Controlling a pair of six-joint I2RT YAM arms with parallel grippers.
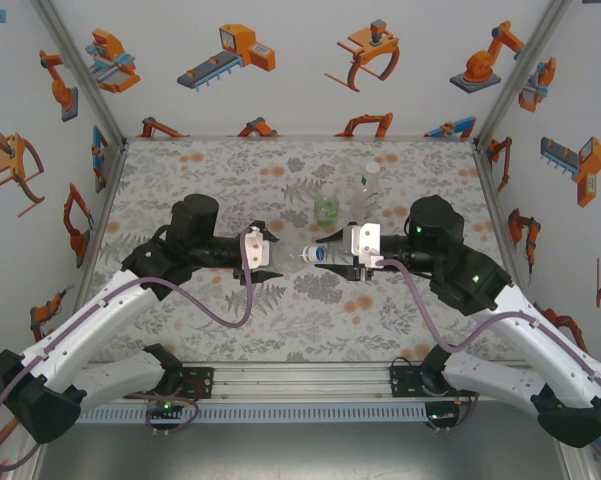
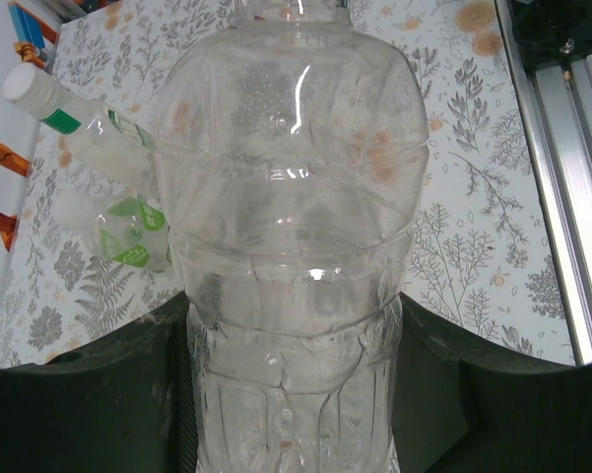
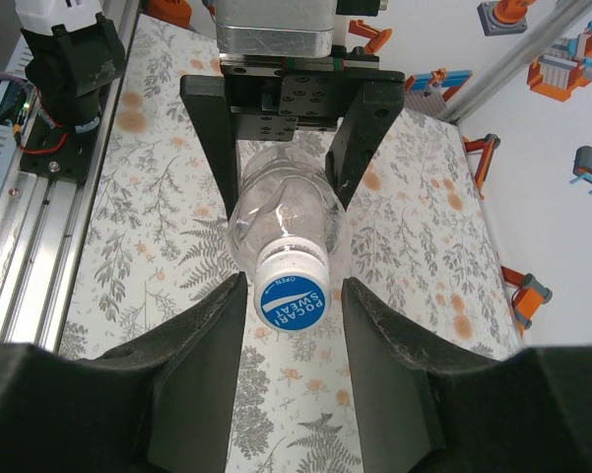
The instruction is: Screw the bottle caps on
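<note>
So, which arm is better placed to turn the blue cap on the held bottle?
Right. The right gripper has one finger on each side of the blue cap. The left gripper is clamped on the clear bottle, so it should just hold it steady.

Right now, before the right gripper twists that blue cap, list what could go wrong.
1. The right gripper flanks the blue cap with slim gaps either side; a weak pinch on so small a cap could slip.
2. The left gripper holds the clear bottle sideways by its thin body; twisting could spin or dent it in that grip.
3. The green bottle and the white-capped bottle stand just beyond the grippers; a rotating wrist might topple them.
</note>
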